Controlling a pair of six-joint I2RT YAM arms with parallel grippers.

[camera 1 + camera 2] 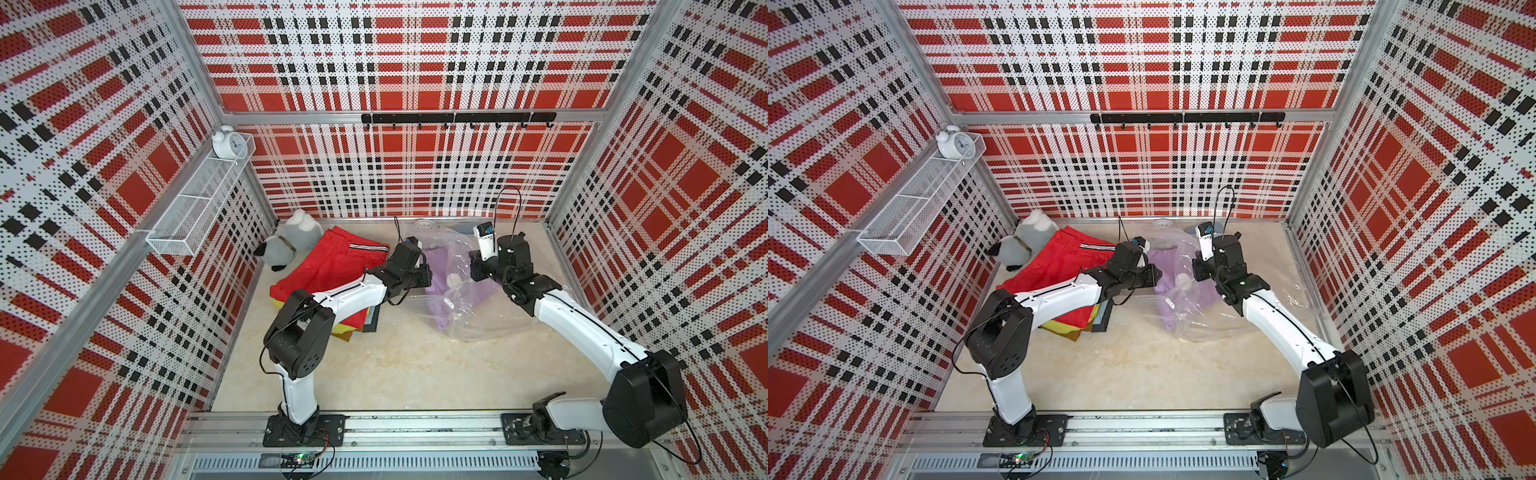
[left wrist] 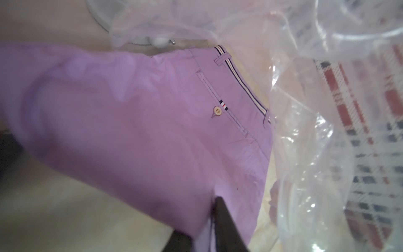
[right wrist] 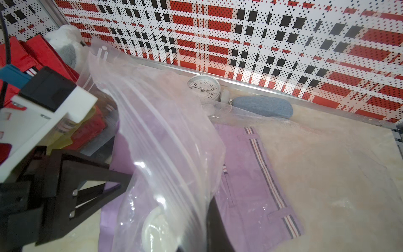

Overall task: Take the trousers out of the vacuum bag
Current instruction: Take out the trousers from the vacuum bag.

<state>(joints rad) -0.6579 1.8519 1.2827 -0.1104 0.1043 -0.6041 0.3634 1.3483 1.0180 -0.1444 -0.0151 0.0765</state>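
Holding vacuum bag [image 3: 163, 131] edge raised, right gripper [image 1: 475, 271] fingers clamped on it; left gripper [image 3: 124, 181] inside bag at lilac trousers [image 2: 152, 131], cannot tell its fingers.

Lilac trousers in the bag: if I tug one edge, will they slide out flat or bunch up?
Likely bunch: the lilac trousers are thin, soft cloth, visibly rumpled, so probably light too. The vacuum bag is loose, slick film draped over them, so it may drag along.

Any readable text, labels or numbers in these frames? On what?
"8", "10", "11", "12": numerals on the clock face behind the vacuum bag; the rest blurred.
Shelf clock: dial too small to read.
Lilac trousers: striped trim, no text.
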